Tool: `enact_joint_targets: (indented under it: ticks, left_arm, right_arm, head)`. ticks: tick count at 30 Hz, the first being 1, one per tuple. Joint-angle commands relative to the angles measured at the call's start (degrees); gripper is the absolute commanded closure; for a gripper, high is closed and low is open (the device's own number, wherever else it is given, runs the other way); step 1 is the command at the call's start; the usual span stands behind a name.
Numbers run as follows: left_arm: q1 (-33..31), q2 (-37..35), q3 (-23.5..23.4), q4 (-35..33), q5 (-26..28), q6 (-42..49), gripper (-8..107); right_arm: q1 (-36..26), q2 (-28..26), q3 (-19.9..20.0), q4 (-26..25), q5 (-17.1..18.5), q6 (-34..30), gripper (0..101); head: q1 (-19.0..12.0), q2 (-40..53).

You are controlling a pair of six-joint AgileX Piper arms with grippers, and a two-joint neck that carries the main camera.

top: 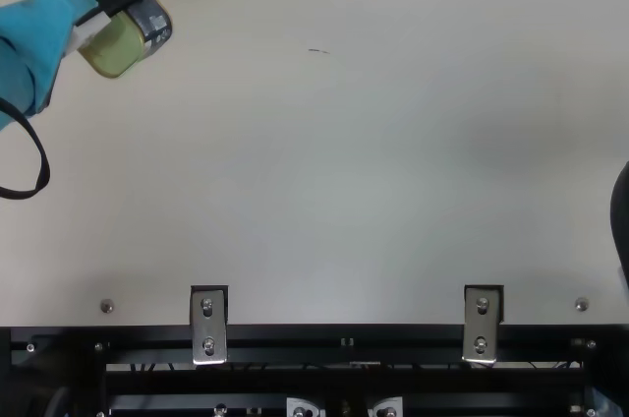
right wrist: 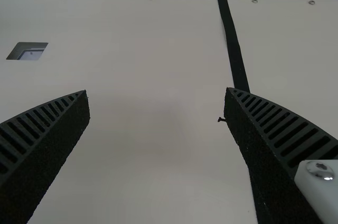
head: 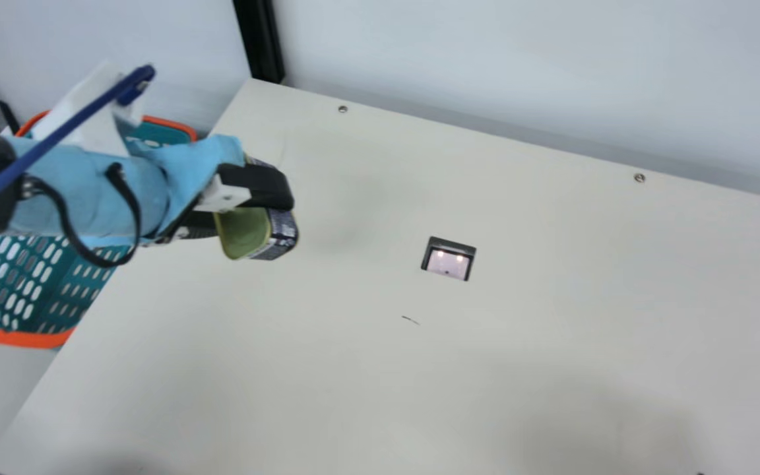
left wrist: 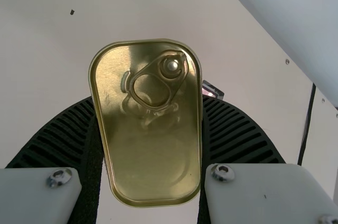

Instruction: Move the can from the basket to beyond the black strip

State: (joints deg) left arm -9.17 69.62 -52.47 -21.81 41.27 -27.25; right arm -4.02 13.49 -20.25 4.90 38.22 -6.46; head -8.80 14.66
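Gold-toned, rounded-rectangular metal can (left wrist: 150, 150).

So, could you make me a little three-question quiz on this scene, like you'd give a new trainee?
1. True or false: the basket has an orange rim.

2. Where is the can?
(a) inside the basket
(b) in the left gripper
(c) beyond the black strip

3. Fill in the missing word, "open" or "shut": the right gripper is ____.

Key: 1 true; 2 b; 3 open.
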Motion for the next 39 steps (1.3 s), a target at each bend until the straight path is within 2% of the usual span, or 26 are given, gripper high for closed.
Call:
enact_joint_targets:
  ticks: [1, 7, 23, 28, 39]
  left_arm:
    - [0.0, 0.0, 0.0, 0.0, 0.0, 0.0, 89]
    - [0.0, 0.0, 0.0, 0.0, 0.0, 0.0, 89]
    - [0.43, -0.03, 0.04, -0.04, -0.4, 0.72, 89]
    - [-0.88, -1.8, 0.87, 3.18, -7.23, 2.38, 89]
    - [-9.39, -3.88, 6.35, 13.33, -29.74, 5.42, 89]
  right_arm:
    - [0.0, 0.0, 0.0, 0.0, 0.0, 0.0, 0]
    - [0.0, 0.0, 0.0, 0.0, 0.0, 0.0, 0]
    - [0.0, 0.0, 0.0, 0.0, 0.0, 0.0, 0]
    - [0.0, 0.0, 0.0, 0.0, 0.0, 0.0, 0]
    - [0.0, 0.0, 0.0, 0.0, 0.0, 0.0, 0]
  head:
    - [-0.04, -1.92]
    - [0.09, -7.89]
    - [0.09, -7.89]
    - [0.09, -7.89]
    - [0.09, -7.89]
